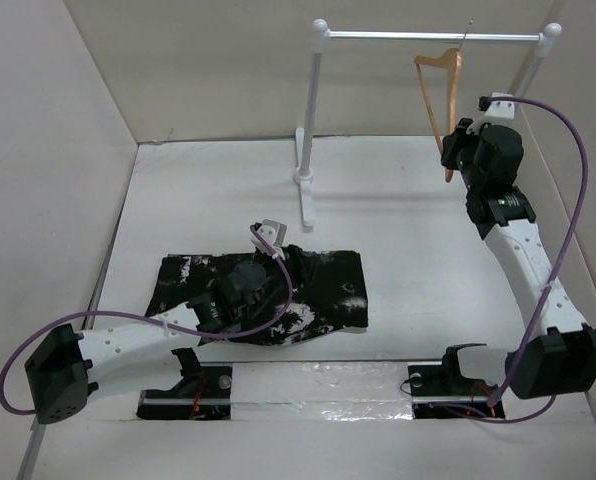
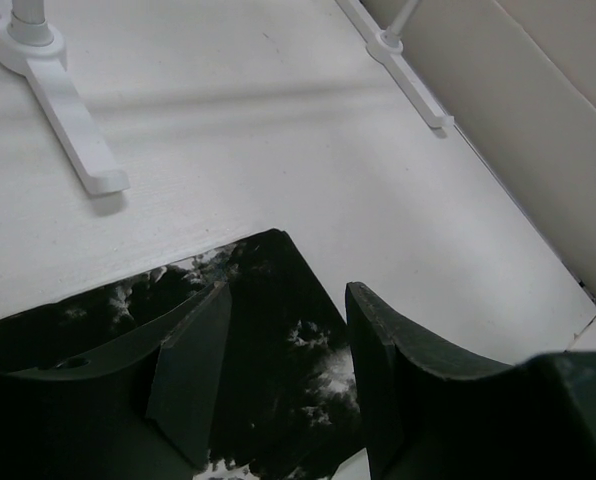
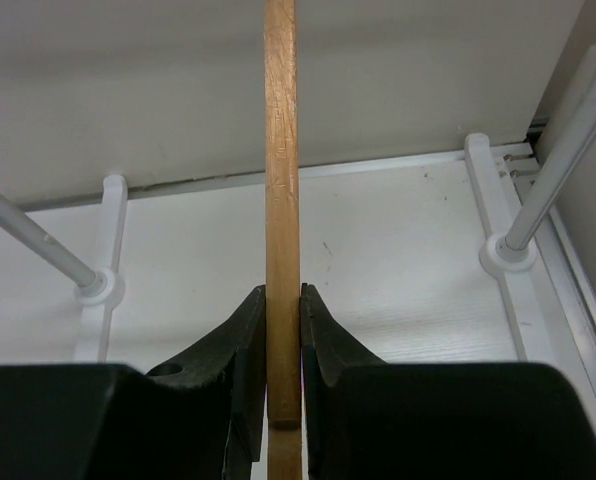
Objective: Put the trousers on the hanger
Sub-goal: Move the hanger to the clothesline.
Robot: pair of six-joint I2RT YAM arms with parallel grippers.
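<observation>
**Right gripper clamped on the hanger at the rack; left gripper spread over the trousers on the table.**

From overhead, the trousers lie in a flat black heap on the table near the arms. The left gripper is held well above their middle, and the arm hides how it stands there. The left wrist camera shows that clearly: the left gripper has its jaws well apart, with splattered fabric beneath them. They do not touch the cloth. Overhead, the hanger hangs by its hook from the white rack at the far right, and the right gripper is at its lower end. Only the right wrist camera shows the grip: the right gripper is pinched tight on the hanger's wooden bar, one finger on each side.
</observation>
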